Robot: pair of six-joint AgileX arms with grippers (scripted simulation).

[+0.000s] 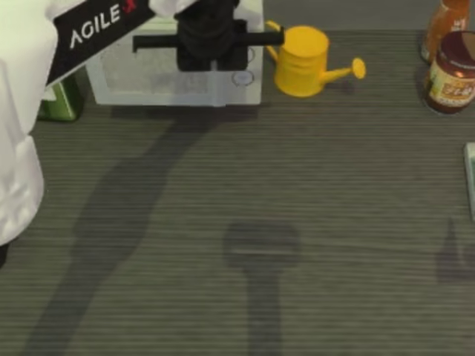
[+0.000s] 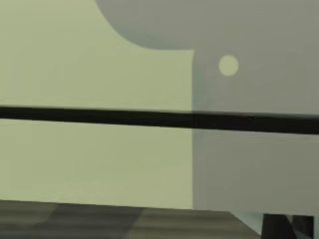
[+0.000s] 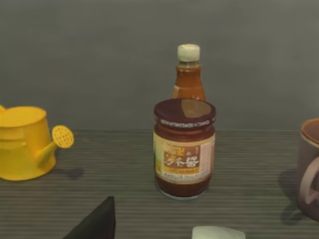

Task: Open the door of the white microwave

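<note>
The white microwave stands at the table's back, left of centre. Its door, with the grey mesh window, looks flush with the front. A round knob sits on the panel to the right of the door. My left arm reaches over the microwave from the left, and its black gripper hangs at the door's right edge, hiding part of the front. The left wrist view is filled by pale and grey flat surfaces seen very close. My right gripper is out of the top view; only a black corner shows in its wrist view.
A yellow watering can stands just right of the microwave. A sauce jar and an orange bottle are at the back right, with a brown mug beside them. A green object sits left of the microwave.
</note>
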